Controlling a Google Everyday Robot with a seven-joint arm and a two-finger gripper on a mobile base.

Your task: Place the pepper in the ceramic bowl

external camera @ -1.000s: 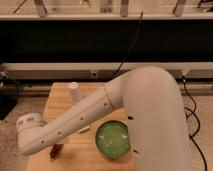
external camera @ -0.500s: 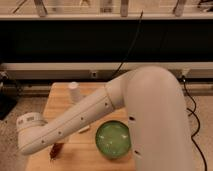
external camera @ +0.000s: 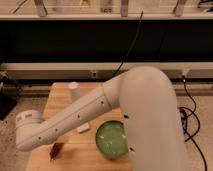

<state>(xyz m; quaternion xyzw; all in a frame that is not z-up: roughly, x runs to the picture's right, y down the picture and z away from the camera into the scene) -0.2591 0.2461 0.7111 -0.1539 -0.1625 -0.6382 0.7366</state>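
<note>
The pepper (external camera: pixel 55 152) is a small dark-red sliver on the wooden table (external camera: pixel 60 97), at the front left, just below my white arm. The green ceramic bowl (external camera: pixel 111 140) stands to its right at the table's front, partly covered by the arm. My gripper (external camera: pixel 56 145) is at the low left end of the arm, right over the pepper and mostly hidden behind the forearm. I cannot tell whether it touches the pepper.
A white rectangular block (external camera: pixel 83 128) lies between the pepper and the bowl. A small white cup (external camera: pixel 74 90) stands at the table's back left. A black cable (external camera: pixel 131 42) hangs down behind the table. My arm's bulk covers the table's right side.
</note>
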